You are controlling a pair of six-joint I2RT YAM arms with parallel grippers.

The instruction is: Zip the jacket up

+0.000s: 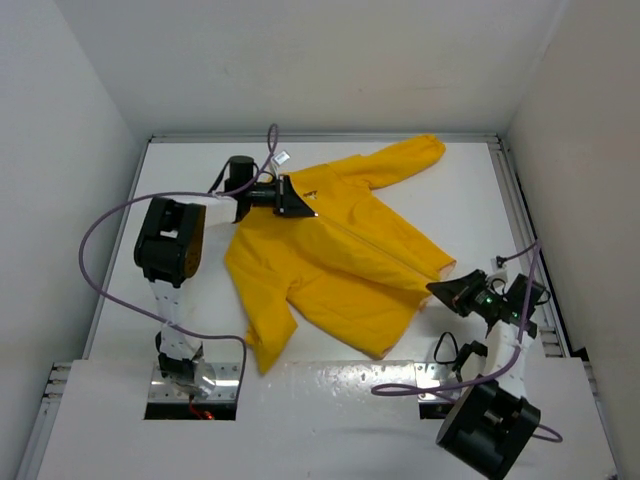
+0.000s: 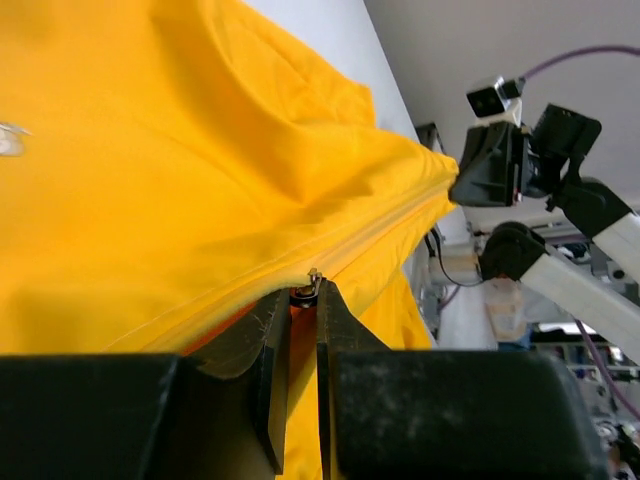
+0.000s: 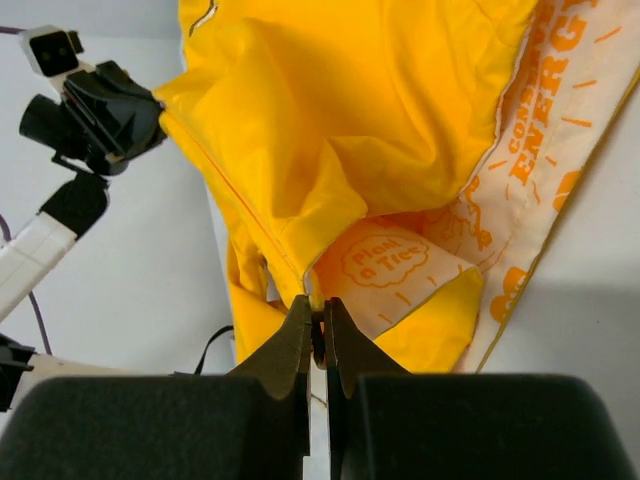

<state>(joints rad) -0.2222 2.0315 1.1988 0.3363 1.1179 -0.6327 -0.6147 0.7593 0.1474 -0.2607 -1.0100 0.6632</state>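
Observation:
The yellow jacket (image 1: 340, 265) lies spread on the white table, one sleeve stretched to the back right and the other toward the front left. My left gripper (image 1: 303, 206) is at the collar end, shut on the small metal zipper pull (image 2: 312, 283). The zipper line (image 2: 380, 232) runs straight from there to the hem. At the hem's right corner my right gripper (image 1: 438, 290) is shut on the jacket's bottom edge (image 3: 318, 318) where the zipper ends. The pale lining with orange print (image 3: 395, 262) shows folded out beside it.
Purple cables (image 1: 100, 225) loop off both arms. A small white tag (image 1: 282, 158) is fixed at the left wrist. A raised rim (image 1: 505, 160) and white walls enclose the table on three sides.

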